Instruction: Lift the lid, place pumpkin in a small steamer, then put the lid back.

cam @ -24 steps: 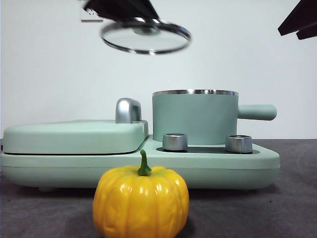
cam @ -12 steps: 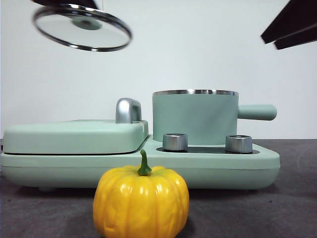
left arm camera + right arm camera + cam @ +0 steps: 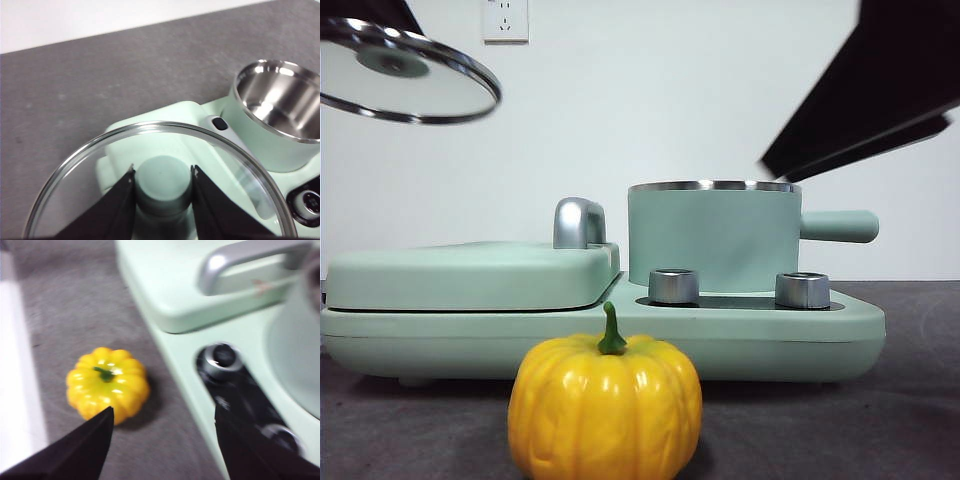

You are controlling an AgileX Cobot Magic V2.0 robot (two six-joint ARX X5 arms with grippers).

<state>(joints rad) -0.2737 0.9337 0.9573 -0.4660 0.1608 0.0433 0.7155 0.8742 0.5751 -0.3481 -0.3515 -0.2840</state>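
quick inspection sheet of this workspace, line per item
surface: dark grey table, partly under the mint-green cooker base
lid: held aloft at upper left, off the pot
small steamer: uncovered on the base, steel inside shows nothing in it
pumpkin: upright on the table in front of the base
clutter: nothing seen
left pincer: shut on the lid's knob
right pincer: open, above the table near the pumpkin, not touching
cables: nothing seen
surroundings: white wall, wall socket; flat cover with chrome handle; two knobs
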